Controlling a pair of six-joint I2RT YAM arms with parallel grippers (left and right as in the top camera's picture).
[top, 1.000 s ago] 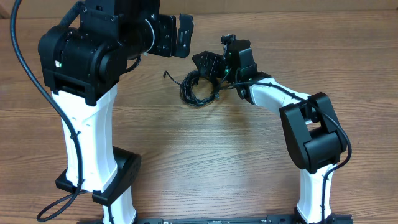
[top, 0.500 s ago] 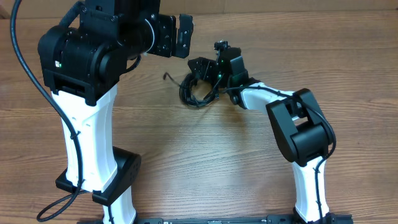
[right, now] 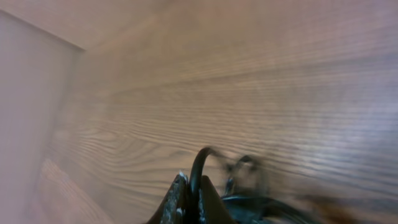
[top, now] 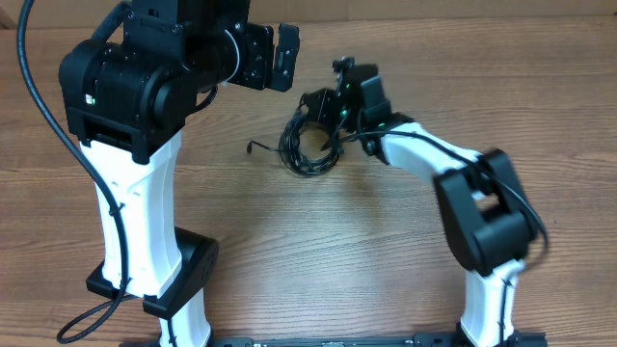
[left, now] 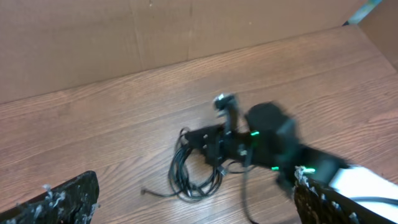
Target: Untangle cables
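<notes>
Cables (top: 308,145) coiled mid-worktop (top: 386,241). R jaws pinched shut on one strand at coil's far edge; L jaws wide, empty, apart from coil. Cords prob. light, limp, snag-prone: take hold nr a plug end.

No legible text, labels, brands, numbers or signs in any of three views

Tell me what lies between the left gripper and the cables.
Nothing. In the overhead view, only bare wooden table separates the open left gripper from the cables. The left wrist view shows the same bare stretch.
</notes>
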